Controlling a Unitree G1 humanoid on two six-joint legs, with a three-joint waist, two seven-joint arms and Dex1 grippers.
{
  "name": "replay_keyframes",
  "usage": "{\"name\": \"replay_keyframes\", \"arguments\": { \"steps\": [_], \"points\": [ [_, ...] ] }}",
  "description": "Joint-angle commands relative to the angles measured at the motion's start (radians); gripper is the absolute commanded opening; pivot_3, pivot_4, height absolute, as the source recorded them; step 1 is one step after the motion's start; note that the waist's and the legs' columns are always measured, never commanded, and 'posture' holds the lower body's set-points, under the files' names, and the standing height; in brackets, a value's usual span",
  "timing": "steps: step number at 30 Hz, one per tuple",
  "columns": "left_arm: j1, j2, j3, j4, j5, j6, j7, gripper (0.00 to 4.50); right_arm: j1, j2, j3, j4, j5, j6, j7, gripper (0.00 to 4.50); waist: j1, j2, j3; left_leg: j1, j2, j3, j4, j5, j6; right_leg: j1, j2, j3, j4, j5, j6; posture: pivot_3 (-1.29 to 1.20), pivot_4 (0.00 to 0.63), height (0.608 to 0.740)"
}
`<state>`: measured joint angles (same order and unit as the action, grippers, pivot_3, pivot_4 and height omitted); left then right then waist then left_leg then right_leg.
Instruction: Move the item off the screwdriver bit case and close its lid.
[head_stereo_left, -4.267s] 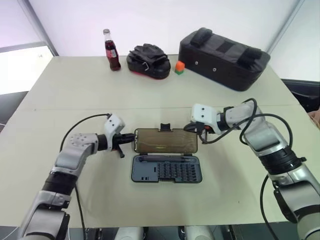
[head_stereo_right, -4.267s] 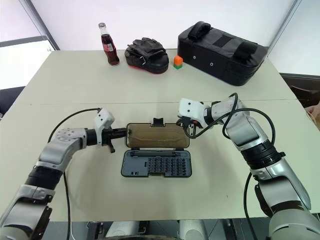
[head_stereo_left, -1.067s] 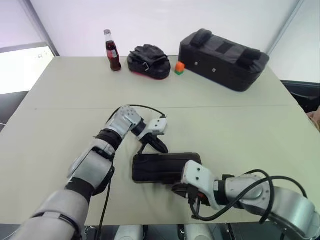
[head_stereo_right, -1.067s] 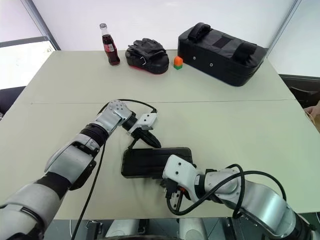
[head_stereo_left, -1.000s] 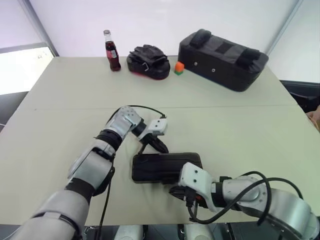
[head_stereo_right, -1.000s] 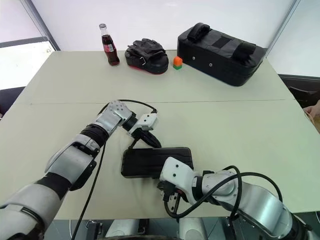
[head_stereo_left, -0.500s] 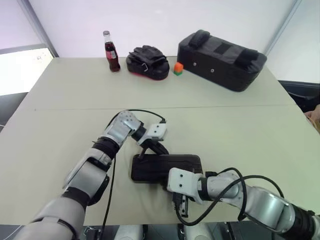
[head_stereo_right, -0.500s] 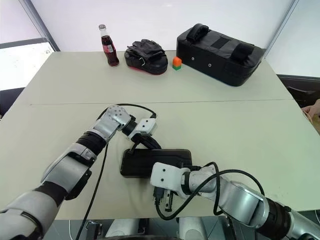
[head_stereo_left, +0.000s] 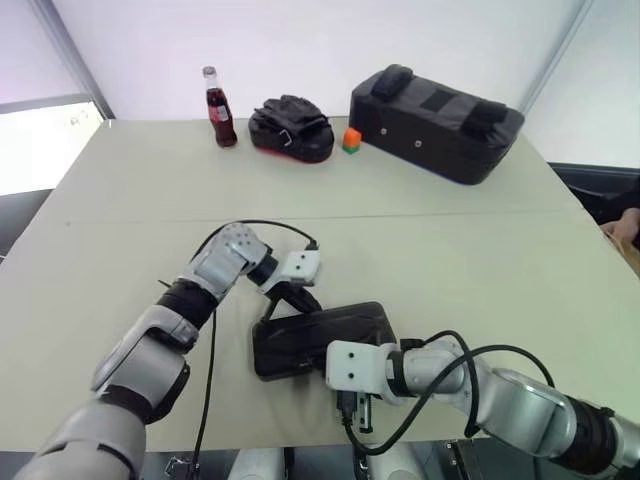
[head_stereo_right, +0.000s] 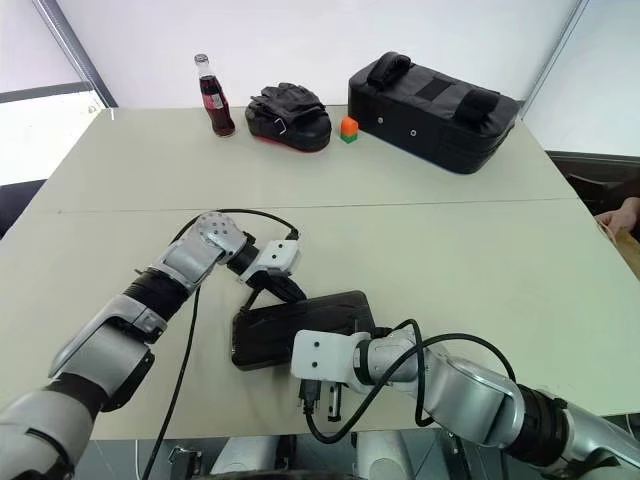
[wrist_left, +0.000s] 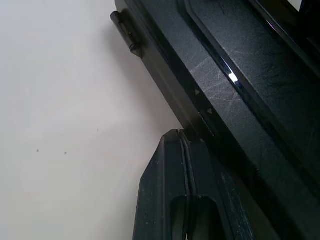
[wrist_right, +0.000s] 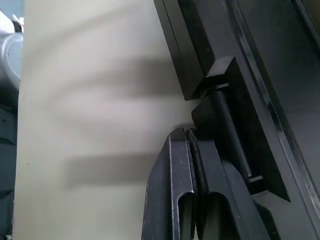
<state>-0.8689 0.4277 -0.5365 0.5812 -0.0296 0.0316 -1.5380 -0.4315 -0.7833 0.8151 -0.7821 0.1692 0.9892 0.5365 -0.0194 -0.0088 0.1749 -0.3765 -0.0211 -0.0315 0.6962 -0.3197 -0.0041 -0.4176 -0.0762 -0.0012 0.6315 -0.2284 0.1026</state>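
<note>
Beige bench (head_stereo_left: 480, 250) under a white wall, seam line running across its middle. Far edge, largest first: black padded bag (head_stereo_left: 435, 108) at the right; black gloves (head_stereo_left: 290, 127) heaped near the centre; cola bottle (head_stereo_left: 215, 93) upright to their left; small orange block (head_stereo_left: 351, 139) between gloves and bag, just beside the gloves. Near edge, centre: the case (head_stereo_left: 320, 338), flat, dark, lying a little askew, its lid (head_stereo_right: 300, 325) down over the tray and nothing resting on top. Left claw (head_stereo_left: 298, 299) at the case's far edge, near its middle, fingers pressed together, holding nothing; in the left wrist view the tips (wrist_left: 176, 150) sit against the case's side wall, by the rim. Right claw (head_stereo_right: 322, 398) at the case's near edge, pointing down toward the bench, fingers likewise shut tight and empty; in the right wrist view the tips (wrist_right: 186, 145) lie just beside the black latch tab (wrist_right: 215, 107) that juts from the case's long edge, touching or nearly so, cannot tell which. A person's hand (head_stereo_right: 620, 215) shows at the far right margin, well apart from the bench things.
</note>
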Motion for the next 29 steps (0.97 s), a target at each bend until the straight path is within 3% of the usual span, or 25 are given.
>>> {"name": "replay_keyframes", "arguments": {
  "steps": [1,4,8,13,18,23,26,29],
  "points": [
    [0.058,-0.063,-0.047,-0.045,-0.003,-0.024,-0.065,0.0,-0.046,0.006,-0.053,0.097,-0.12,0.118,-0.095,0.06,0.0,0.0,0.0,0.004,0.001,0.0,-0.001,0.0,0.0,0.003,0.0,0.0,-0.001,-0.001,-0.002,0.0,0.15,0.74],
    [0.049,-0.116,-0.006,0.011,0.027,-0.1,0.025,0.0,-0.037,0.05,-0.078,0.057,-0.076,0.165,-0.088,0.06,0.005,0.0,-0.002,0.004,0.002,-0.001,-0.002,0.0,0.0,0.004,0.0,0.0,-0.001,-0.002,-0.003,0.0,0.15,0.74],
    [-0.044,-0.219,0.063,0.208,0.14,-0.299,0.351,0.0,0.061,0.155,-0.225,-0.041,0.085,0.282,-0.015,0.06,0.03,-0.003,-0.005,0.004,0.001,-0.002,0.0,0.0,0.0,0.007,-0.002,-0.001,-0.002,-0.001,-0.002,0.0,0.15,0.74],
    [-0.106,-0.239,0.149,0.285,0.115,-0.349,0.439,0.0,0.158,0.172,-0.411,-0.184,0.225,0.366,0.06,0.06,0.019,-0.004,-0.004,0.003,-0.001,0.0,0.002,-0.001,0.001,0.006,-0.004,0.0,-0.004,0.0,0.0,0.0,0.15,0.74],
    [-0.026,-0.142,0.29,-0.027,-0.052,-0.075,0.382,0.0,0.165,0.14,-0.782,-0.265,0.501,0.438,0.157,0.06,0.005,-0.004,-0.003,-0.004,0.001,-0.001,0.0,-0.001,0.001,-0.004,-0.002,-0.001,0.0,0.0,0.001,0.0,0.15,0.74],
    [0.1,-0.017,0.447,-0.395,-0.199,0.31,0.463,0.0,0.126,0.081,-1.087,-0.26,0.758,0.484,0.203,0.06,0.008,-0.004,-0.003,-0.006,0.001,-0.002,-0.001,-0.001,0.001,-0.004,-0.003,-0.001,0.0,0.0,0.001,0.0,0.15,0.74],
    [0.183,0.077,0.523,-0.547,-0.251,0.467,0.508,0.0,0.128,0.04,-1.192,-0.194,0.794,0.467,0.187,0.06,0.007,-0.004,-0.003,-0.007,0.001,-0.001,-0.001,-0.001,0.001,-0.005,-0.003,0.0,-0.001,0.0,0.001,0.0,0.15,0.74],
    [0.289,0.169,0.611,-0.662,-0.292,0.575,0.551,0.0,0.161,-0.016,-1.207,-0.087,0.715,0.388,0.159,0.06,0.008,-0.003,-0.003,-0.007,0.0,-0.001,-0.001,-0.001,0.001,-0.005,-0.004,0.0,-0.001,0.0,0.001,0.0,0.15,0.74]
  ]
}}
